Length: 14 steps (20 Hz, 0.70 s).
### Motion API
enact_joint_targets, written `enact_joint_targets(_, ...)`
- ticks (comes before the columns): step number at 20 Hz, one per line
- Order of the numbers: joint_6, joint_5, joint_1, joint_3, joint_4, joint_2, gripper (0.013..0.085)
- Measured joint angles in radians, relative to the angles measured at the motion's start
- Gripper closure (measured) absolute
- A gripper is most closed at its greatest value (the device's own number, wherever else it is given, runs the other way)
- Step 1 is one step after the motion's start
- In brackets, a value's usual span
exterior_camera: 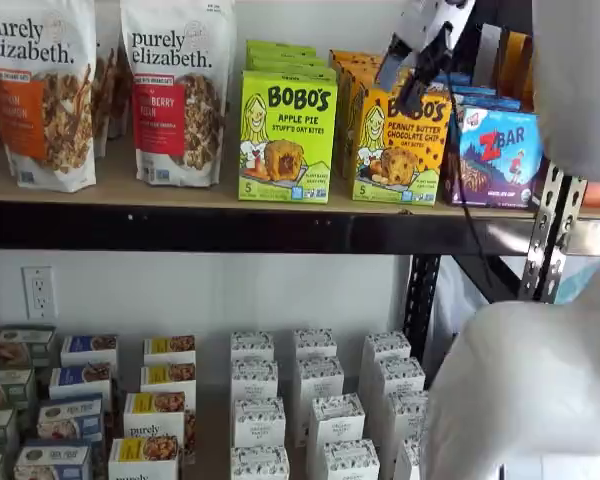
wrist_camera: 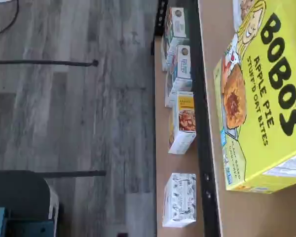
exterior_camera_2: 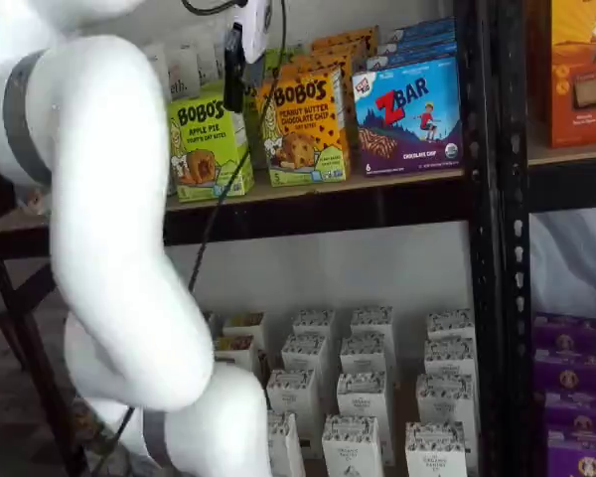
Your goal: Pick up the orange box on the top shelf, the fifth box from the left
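So the gripper has its two black fingers spread apart with nothing between them, hanging in front of the upper part of the orange box in a shelf view. In the other shelf view only a dark finger shape shows, side-on, sitting between the lime-green Apple Pie carton and the orange box, so alignment is hard to call from there. No contact with the carton that anyone could point to.

This looks like the approach step: fingers ready, grasp not made. The wrist camera has the Apple Pie carton on its right side, so the arm probably needs to shift sideways toward the orange one before pushing in and closing on its sides.

The orange box stands upright at the front edge of the top shelf, printed face out toward the cameras, long axis vertical. It's wedged just beside the Apple Pie carton on one side and the ZBar box on the other, with more like it stacked behind, so finger room looks tight.
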Motion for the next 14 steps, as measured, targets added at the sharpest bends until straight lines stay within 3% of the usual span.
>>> enact_joint_targets(8,-0.008,0.049,-0.013,0.028,0.000,-0.036,0.0130)
enact_joint_targets(14,0.002,-0.028,0.000,0.078,-0.003,-0.089,0.0130)
